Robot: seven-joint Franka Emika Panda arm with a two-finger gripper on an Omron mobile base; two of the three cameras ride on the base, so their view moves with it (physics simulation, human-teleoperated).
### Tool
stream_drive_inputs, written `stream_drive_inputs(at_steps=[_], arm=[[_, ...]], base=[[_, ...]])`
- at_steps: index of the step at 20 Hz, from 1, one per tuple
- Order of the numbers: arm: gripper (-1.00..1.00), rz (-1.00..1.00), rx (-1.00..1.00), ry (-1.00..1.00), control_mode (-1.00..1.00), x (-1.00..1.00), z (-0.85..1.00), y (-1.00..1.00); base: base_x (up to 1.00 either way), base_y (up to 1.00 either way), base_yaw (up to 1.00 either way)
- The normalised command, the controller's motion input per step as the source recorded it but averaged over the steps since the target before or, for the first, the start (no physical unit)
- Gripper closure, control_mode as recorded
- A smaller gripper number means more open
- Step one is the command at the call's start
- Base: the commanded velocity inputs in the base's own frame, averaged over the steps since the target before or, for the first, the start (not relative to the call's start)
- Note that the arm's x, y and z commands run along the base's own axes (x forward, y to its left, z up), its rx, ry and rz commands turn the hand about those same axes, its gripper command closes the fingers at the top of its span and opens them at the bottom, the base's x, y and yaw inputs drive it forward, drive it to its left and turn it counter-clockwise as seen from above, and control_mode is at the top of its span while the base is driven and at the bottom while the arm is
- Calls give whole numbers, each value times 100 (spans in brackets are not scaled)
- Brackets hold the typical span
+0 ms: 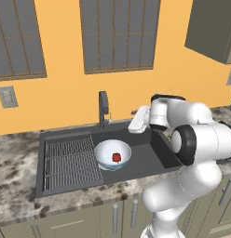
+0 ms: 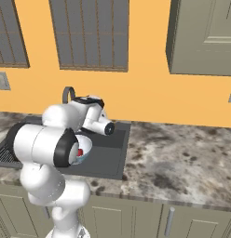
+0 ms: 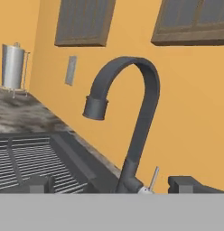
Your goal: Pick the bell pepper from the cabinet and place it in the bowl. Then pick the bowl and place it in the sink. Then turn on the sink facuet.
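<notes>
Gripper [image 3: 109, 185] faces sink facuet [image 3: 132, 117], silver canister [image 3: 13, 66] beyond

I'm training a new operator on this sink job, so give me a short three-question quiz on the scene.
1. True or false: the bell pepper lies in the bowl.
2. Where is the bowl? A) on the counter B) in the sink C) in the cabinet
3. Fill in: the hand points at the sink ______.

Key: 1 true; 2 B; 3 faucet
</notes>
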Motion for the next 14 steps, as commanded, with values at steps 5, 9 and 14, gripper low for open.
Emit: stream_drive_inputs(at_steps=[5,9,14], arm=[[-100,0,12,0,-100,30,-17,13],[-100,0,11,0,-100,39,-5,26],[-100,0,5,1,-100,51,-3,27]], base=[[0,0,0],[0,0,0],[0,0,0]])
